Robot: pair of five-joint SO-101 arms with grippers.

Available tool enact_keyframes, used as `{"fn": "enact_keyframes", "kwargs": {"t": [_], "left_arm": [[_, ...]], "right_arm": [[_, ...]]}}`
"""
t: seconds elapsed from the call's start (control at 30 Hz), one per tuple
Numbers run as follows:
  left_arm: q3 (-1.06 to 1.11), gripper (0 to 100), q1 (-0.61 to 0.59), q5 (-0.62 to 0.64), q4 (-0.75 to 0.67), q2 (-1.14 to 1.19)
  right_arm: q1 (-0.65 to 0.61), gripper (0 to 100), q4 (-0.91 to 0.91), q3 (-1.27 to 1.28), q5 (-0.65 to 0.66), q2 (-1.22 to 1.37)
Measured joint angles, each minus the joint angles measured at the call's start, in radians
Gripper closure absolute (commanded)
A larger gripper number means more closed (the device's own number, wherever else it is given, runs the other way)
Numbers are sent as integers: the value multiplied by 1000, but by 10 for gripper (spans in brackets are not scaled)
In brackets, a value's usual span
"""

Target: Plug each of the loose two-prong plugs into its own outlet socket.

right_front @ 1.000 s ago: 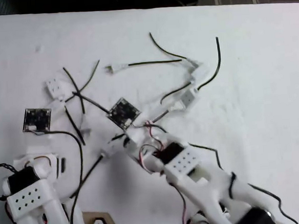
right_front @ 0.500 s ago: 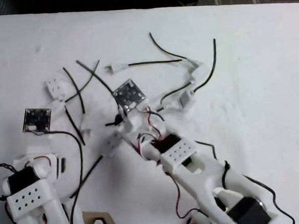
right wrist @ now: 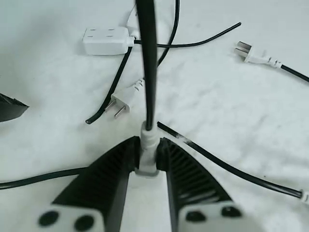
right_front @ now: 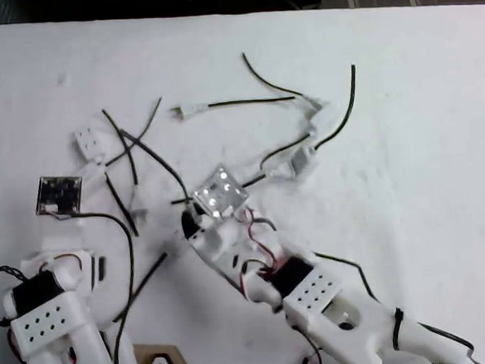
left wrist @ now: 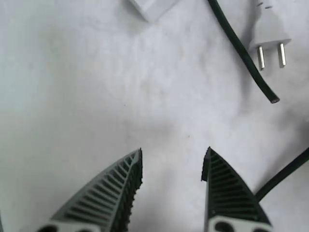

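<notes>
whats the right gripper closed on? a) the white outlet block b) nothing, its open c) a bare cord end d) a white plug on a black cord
d: the right gripper pinches a white plug, its black cord running out past the tips.

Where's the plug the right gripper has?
Right wrist view: the white plug sits clamped in the right gripper, near the middle of the table, its black cable leading away.

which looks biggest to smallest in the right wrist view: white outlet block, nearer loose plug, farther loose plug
1. white outlet block
2. nearer loose plug and farther loose plug: look about alike, and distance differs, so unranked
</notes>
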Motion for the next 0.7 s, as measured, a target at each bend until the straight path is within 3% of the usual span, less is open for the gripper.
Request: {"fn": "enact_keyframes", "kwargs": {"t": [0.17, 0.37, 0.7], "left_arm": [[0, 788, 0, 0, 0, 0], [0, 787, 0, 41, 0, 0], [0, 786, 0, 41, 0, 0]], "right_arm": [[0, 982, -147, 49, 0, 12], [0, 982, -327, 51, 0, 204], [0, 982, -348, 51, 18, 261]]}}
